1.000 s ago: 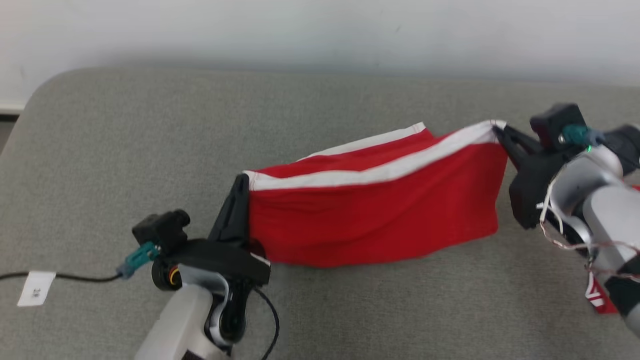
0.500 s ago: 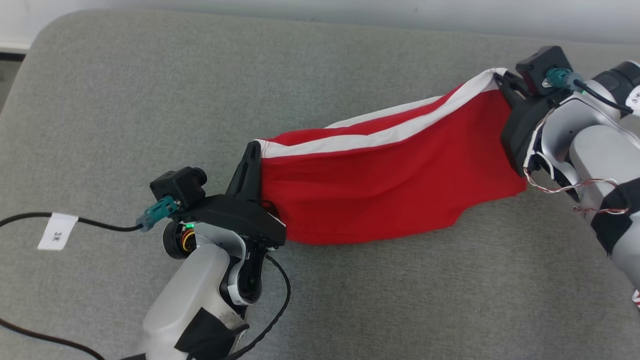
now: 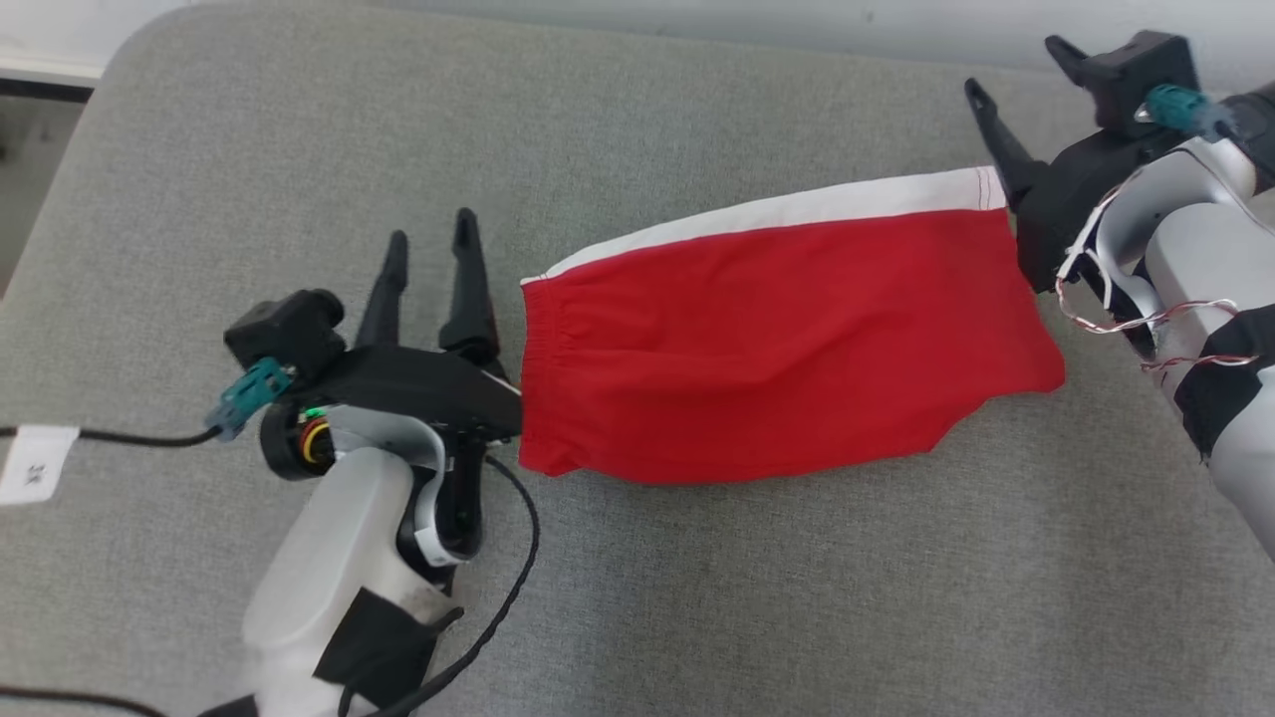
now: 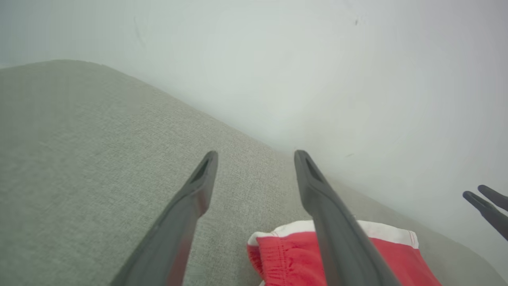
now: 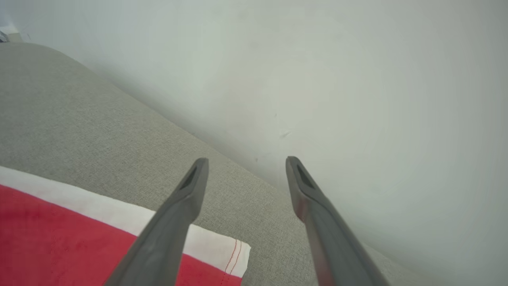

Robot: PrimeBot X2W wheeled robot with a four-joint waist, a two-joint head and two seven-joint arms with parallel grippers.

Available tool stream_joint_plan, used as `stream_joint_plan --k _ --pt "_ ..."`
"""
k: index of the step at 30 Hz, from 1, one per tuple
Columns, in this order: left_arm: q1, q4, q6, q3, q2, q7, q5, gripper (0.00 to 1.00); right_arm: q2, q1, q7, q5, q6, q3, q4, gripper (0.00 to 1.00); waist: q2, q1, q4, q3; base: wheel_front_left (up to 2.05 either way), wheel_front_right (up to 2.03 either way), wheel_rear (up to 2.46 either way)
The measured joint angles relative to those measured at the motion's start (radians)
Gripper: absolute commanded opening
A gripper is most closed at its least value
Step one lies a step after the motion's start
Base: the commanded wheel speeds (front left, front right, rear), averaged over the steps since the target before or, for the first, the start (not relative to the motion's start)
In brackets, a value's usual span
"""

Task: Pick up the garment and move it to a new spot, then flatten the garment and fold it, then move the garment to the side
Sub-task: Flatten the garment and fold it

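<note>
The garment [image 3: 777, 358], red shorts with a white side stripe and a gathered waistband, lies flat on the grey padded table [image 3: 697, 597], released. My left gripper [image 3: 430, 229] stands open just left of the waistband end, fingers apart with nothing between them. My right gripper [image 3: 1014, 65] is open beyond the garment's far right corner, lifted off the cloth. In the left wrist view the left gripper [image 4: 257, 155] spreads over bare grey fabric, the garment's [image 4: 278, 262] waistband edge under its right finger. In the right wrist view the right gripper [image 5: 246, 161] is open above the garment's [image 5: 59, 230] white-striped corner.
A pale wall [image 3: 598, 15] runs close behind the table's far edge. The table's rounded corner [image 3: 129, 40] is at the upper left, with floor beyond. A black cable with a white tag [image 3: 35, 463] trails from the left wrist.
Both grippers have opened and let go of the garment, which has dropped from hanging stretched between them to lying flat. The head camera has tilted further down.
</note>
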Motion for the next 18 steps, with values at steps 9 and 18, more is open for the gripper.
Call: stream_joint_plan --k 9,18 --pt "0.219 -0.264 -0.059 0.127 0.001 0.000 0.322 1.00 0.014 0.105 0.116 0.189 0.000 -0.072 0.081 1.00 0.0000 -0.0001 0.000 -0.081 0.00 0.00 0.00" --pt "0.565 -0.549 -0.096 0.149 0.001 0.000 0.513 1.00 -0.016 0.307 0.245 0.304 0.000 -0.123 0.086 1.00 -0.0002 -0.0002 0.009 -0.178 0.00 0.00 0.00"
